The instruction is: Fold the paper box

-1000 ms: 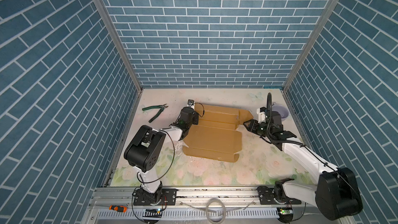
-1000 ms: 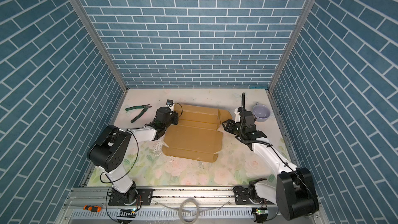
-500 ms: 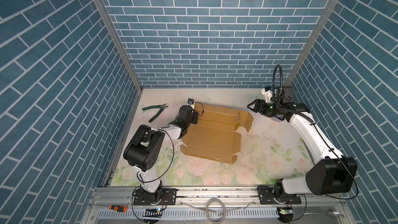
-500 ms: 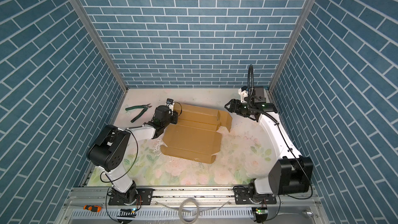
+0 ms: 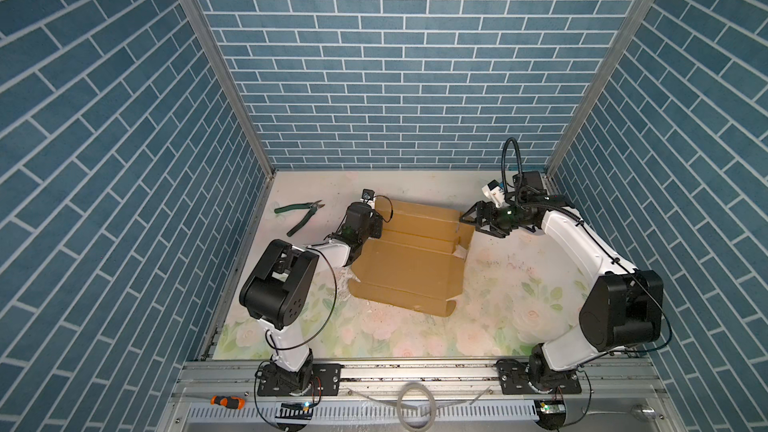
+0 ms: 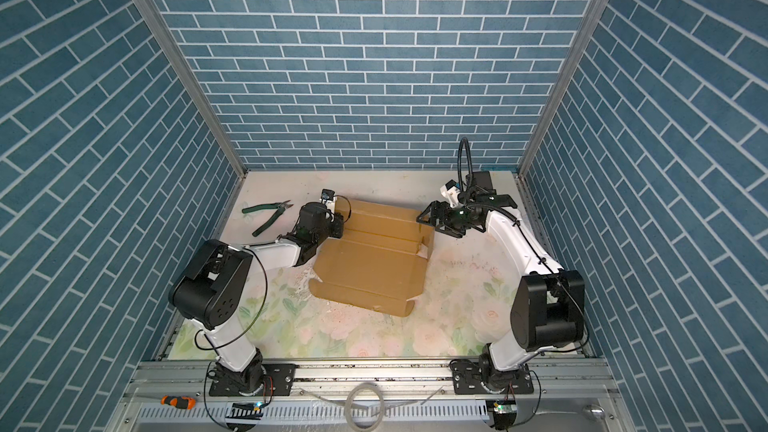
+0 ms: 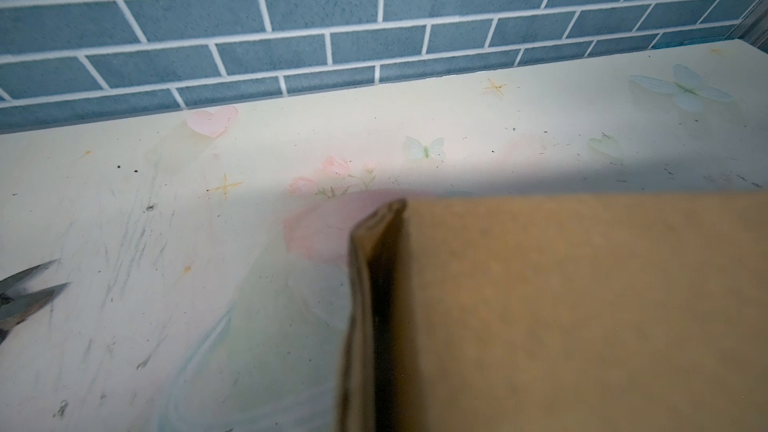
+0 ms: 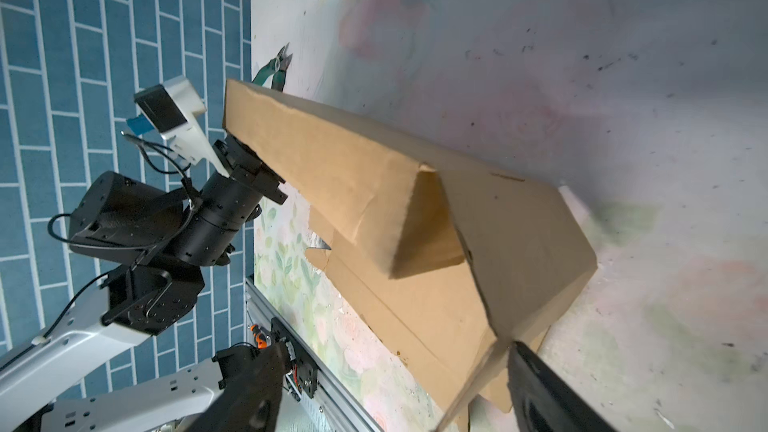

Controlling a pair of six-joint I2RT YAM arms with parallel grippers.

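Floral-print tabletop (image 5: pixel 415 351) is occupied near its middle by a brown corrugated cardboard paper box (image 5: pixel 407 268), half folded. The left gripper (image 5: pixel 376 224) is clamped on the box's left rear corner. The right gripper (image 5: pixel 465 219) is spread wide at the box's right rear flap, judged nearest for that fold.

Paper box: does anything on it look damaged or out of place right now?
Yes. The paper box has a whitish, torn-looking patch at its right edge, where the raised rear section meets the flat panel. White scraps lie on the table by its front left corner. The box also sits skewed.
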